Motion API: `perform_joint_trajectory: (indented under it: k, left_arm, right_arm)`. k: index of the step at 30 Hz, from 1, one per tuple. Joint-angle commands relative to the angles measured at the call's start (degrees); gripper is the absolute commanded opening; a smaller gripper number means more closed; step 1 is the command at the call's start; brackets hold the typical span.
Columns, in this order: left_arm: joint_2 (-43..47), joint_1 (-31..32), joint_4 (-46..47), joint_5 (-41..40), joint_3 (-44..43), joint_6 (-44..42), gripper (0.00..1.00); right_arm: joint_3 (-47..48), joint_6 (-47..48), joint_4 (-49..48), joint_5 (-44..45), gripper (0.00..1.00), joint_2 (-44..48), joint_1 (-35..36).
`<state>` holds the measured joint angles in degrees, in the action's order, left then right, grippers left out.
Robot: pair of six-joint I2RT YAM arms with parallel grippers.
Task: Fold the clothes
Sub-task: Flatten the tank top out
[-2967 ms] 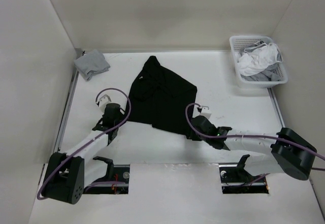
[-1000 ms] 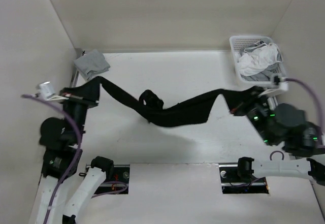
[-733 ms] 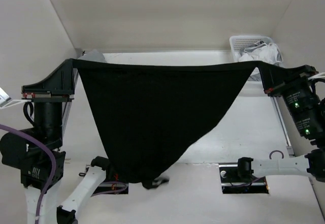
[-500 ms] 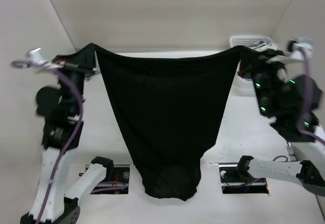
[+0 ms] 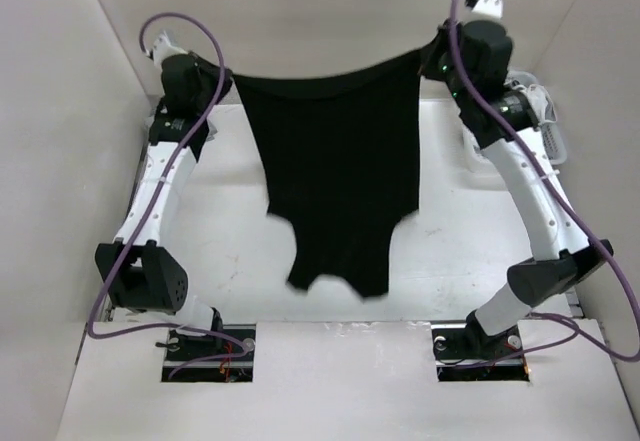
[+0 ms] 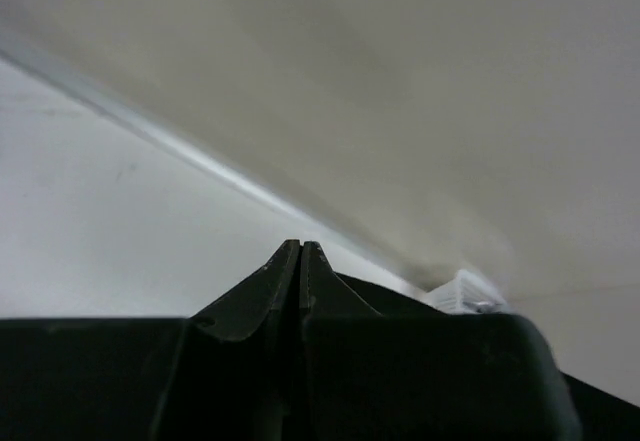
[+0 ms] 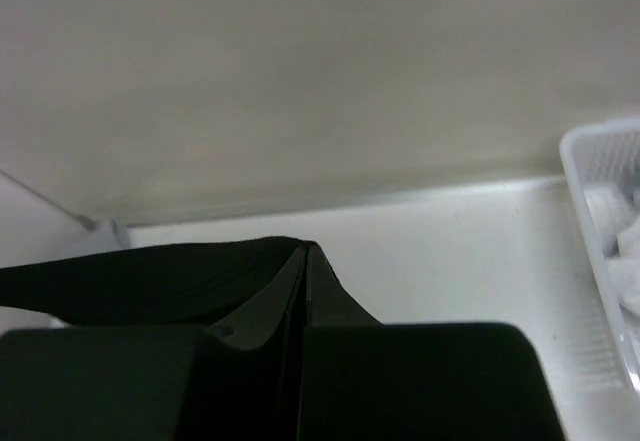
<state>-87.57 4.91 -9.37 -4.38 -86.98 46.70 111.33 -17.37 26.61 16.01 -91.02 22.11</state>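
My left gripper [image 5: 226, 78] and my right gripper [image 5: 424, 61] are both pinched shut on the black garment [image 5: 340, 171], one at each upper corner. I hold it high over the far half of the table [image 5: 225, 251], close to the back wall [image 5: 320, 11]. In my left wrist view the fingertips [image 6: 290, 261] press together with no gap, and the dark cloth is hard to tell from the dark fingers there. In my right wrist view the tips are closed the same way, and a band of black fabric [image 7: 130, 281] runs off to the left from them.

What the next move turns on, as I judge it, is how the garment lies from my grippers: below and between them. Its top edge runs left to right from one grip to the other, sagging a little in the middle. Its long axis drops straight down from that edge, so in the overhead view the body reaches toward the near side. It narrows to an uneven lower edge [image 5: 335, 279]. I cannot tell whether that edge touches the table or hangs just above it.

Neither arm is the nearer one, since each has a corner and the cloth is shared evenly. To lay it flat for folding, I judge that both must come down together and keep the top edge taut. The white basket [image 5: 553, 146] sits just beside my right arm, so that side has less room to swing
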Motion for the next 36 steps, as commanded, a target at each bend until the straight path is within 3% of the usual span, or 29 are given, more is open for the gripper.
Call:
perform_joint_trajectory:
  k: [1,5,10,15,18,20,23,26,30,33,36]
  left_arm:
    - [6.44,-0.99,5.5,2.79,-12.05,0.24,0.0]
    - [8.38,-2.75,4.01,3.33,-16.99,-0.99,0.0]
    - [13.73,-3.02,6.1,2.54,-7.18,-2.4,0.0]
    - [24.26,0.14,12.17,0.08,19.41,-1.79,0.0]
    - [34.1,2.86,13.32,-3.08,38.58,-1.79,0.0]
    - [41.22,3.48,12.19,-3.79,49.75,-1.7,0.0]
    - [53.07,3.22,2.72,-2.92,61.11,0.32,0.0]
    - [63.99,4.45,-8.36,-0.81,64.39,1.55,0.0]
    - [73.58,10.49,-23.38,2.01,63.43,5.85,0.0]
    - [78.15,17.96,-30.96,-3.07,60.8,11.47,0.0]
    - [77.3,21.84,-32.74,-11.85,56.23,11.75,0.0]
  right_arm:
    - [15.55,0.31,0.1,-2.83,0.0,3.75,-0.18]
    - [18.32,0.58,2.65,-2.74,0.0,5.76,-0.09]
    - [-2.56,-1.0,-2.51,-1.77,0.0,16.47,0.08]
    - [-32.69,-6.35,-8.49,-1.07,0.0,31.58,0.95]
    - [-51.85,-9.87,-12.01,0.59,0.0,41.16,6.74]
    - [-61.97,-11.89,-13.07,1.65,0.0,45.65,10.43]
    - [-74.73,-18.38,-12.38,1.4,0.0,50.31,16.32]
    - [-82.57,-26.29,-8.26,2.35,0.0,54.1,24.93]
    - [-86.81,-41.31,0.7,10.07,0.0,58.76,45.2]
    - [-82.34,-50.28,10.62,17.28,0.0,57.28,58.05]
    - [-76.98,-51.73,14.69,21.94,0.0,54.73,61.08]
